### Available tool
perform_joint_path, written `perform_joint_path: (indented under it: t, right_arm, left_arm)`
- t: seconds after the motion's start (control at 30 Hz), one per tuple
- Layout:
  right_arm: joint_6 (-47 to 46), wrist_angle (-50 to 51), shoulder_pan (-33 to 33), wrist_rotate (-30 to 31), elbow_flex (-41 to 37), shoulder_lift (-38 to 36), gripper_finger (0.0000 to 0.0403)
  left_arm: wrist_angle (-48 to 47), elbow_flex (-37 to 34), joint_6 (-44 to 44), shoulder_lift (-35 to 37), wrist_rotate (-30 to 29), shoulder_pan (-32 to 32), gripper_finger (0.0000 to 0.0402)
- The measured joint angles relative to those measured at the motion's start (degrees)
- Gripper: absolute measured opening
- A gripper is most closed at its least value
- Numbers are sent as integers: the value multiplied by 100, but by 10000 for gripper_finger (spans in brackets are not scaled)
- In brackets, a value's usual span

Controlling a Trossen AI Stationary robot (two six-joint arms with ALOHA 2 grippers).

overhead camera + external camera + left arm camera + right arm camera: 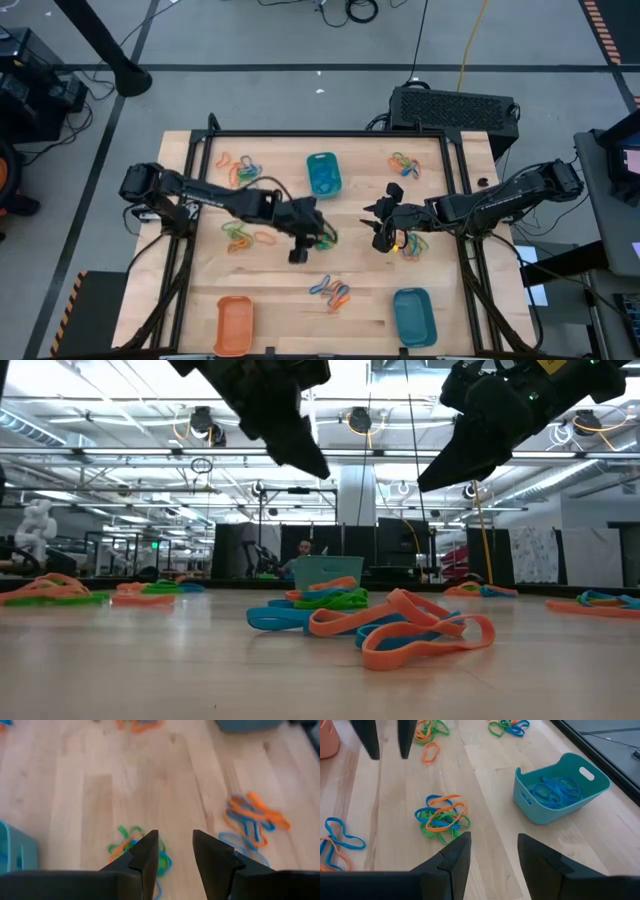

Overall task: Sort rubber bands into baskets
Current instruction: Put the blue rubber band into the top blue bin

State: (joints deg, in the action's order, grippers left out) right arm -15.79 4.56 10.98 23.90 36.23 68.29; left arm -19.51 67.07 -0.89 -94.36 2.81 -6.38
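Note:
Rubber bands in orange, blue and green lie in several loose piles on the wooden table. My left gripper (pixel 298 252) hangs open and empty above the table's middle, beside the centre pile (pixel 134 851). My right gripper (pixel 383 237) is open and empty too, just right of centre, next to another pile (pixel 410 243). In the right wrist view the centre pile (pixel 442 817) lies ahead of that gripper's fingers. A teal basket (pixel 322 173) at the far middle holds blue bands (pixel 552 790). An orange basket (pixel 234 325) sits near left, a second teal basket (pixel 414 316) near right.
More band piles lie at the far left (pixel 240 168), far right (pixel 405 165), left middle (pixel 245 237) and near middle (pixel 333 292). A black frame (pixel 330 133) borders the table. A black box (pixel 455 108) stands behind the far right corner.

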Motion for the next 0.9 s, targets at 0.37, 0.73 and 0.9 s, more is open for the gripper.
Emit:
perform_joint_path:
  t: [0.37, 0.73, 0.9]
  right_arm:
    - [0, -2, 0, -2, 0, 0, 155]
    - [-153, -4, 0, -24, 0, 0, 155]
    - [-153, 4, 0, -26, 0, 0, 155]
  left_arm:
    - [403, 0, -101, -566, 139, -1073, 129]
    - [721, 210, 55, -1352, 497, -1464, 129]
    - [708, 214, 217, -1627, 490, -1466, 129]
